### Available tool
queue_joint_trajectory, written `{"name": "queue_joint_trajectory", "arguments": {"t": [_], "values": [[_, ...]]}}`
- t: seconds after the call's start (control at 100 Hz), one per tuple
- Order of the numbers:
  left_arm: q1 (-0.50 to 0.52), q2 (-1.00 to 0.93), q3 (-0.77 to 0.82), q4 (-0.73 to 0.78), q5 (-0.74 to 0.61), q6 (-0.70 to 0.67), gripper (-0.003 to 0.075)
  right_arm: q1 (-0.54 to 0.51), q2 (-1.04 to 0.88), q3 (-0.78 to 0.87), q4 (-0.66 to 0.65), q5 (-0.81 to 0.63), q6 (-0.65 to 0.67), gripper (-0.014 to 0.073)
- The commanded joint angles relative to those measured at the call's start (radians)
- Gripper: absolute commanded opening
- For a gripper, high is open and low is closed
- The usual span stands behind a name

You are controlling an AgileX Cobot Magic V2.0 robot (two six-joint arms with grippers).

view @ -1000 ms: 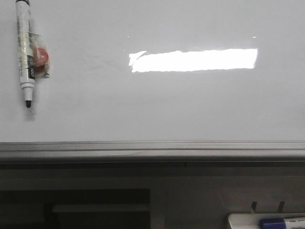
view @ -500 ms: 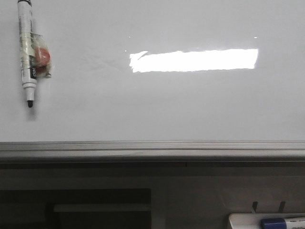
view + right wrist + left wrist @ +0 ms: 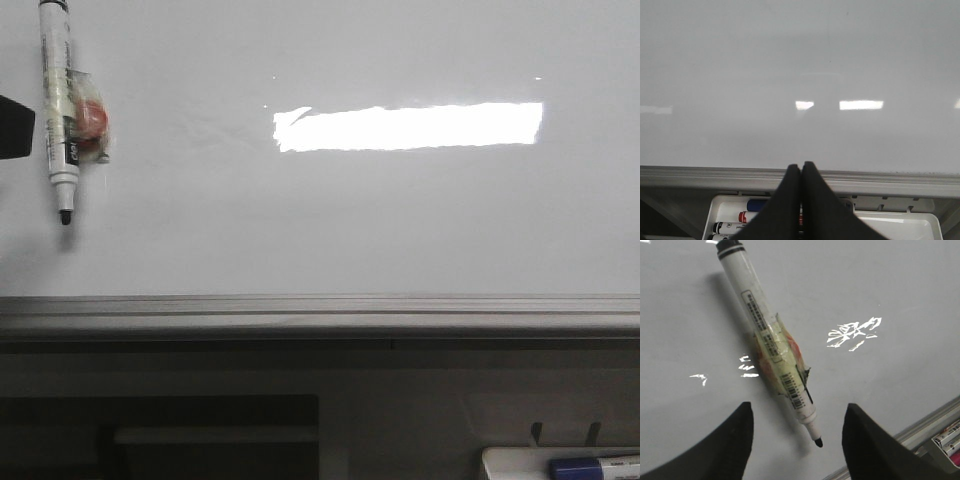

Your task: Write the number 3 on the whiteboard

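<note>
The whiteboard fills the front view, glossy with a bright glare, and no number 3 is in view on it. An uncapped black marker wrapped in yellowish tape lies on the board at the far left. In the left wrist view the marker points its tip towards my left gripper, which is open with the tip between its fingers and nothing gripped. A dark part of that gripper shows at the front view's left edge. My right gripper is shut and empty over the board's near rim.
The board's grey metal rim runs along its near edge. Below it at the right stands a white tray holding a blue-capped marker; the right wrist view shows several markers in this tray.
A dark part of my left gripper has come into the front view at the left edge, beside the marker. The marker itself lies about where it was.
</note>
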Motion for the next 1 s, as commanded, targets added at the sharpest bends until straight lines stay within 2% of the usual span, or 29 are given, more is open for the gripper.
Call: {"name": "queue_joint_trajectory", "arguments": {"t": [0.0,0.08,0.25,0.49,0.78,0.99], "values": [[-0.009,0.018,-0.024,-0.015,-0.125,-0.007,0.0370,0.001,0.019,-0.026,0.007,-0.071,-0.005,-0.0041],[-0.024,0.041,-0.024,-0.034,-0.168,-0.029,0.0370,0.001,0.019,-0.026,0.007,-0.075,-0.005,-0.0041],[-0.125,0.111,-0.024,-0.039,-0.246,-0.046,0.0369,0.001,0.019,-0.026,0.007,-0.083,-0.005,-0.0041],[-0.114,0.182,-0.024,-0.108,-0.279,-0.046,0.0370,0.001,0.019,-0.026,0.007,-0.083,-0.005,-0.0041],[-0.126,0.168,-0.024,-0.236,-0.287,-0.065,0.0370,0.001,0.019,-0.026,0.007,-0.083,-0.005,-0.0041],[-0.164,0.233,-0.026,-0.265,-0.363,-0.110,0.0369,0.001,0.019,-0.026,0.007,-0.083,-0.005,-0.0041]]}}
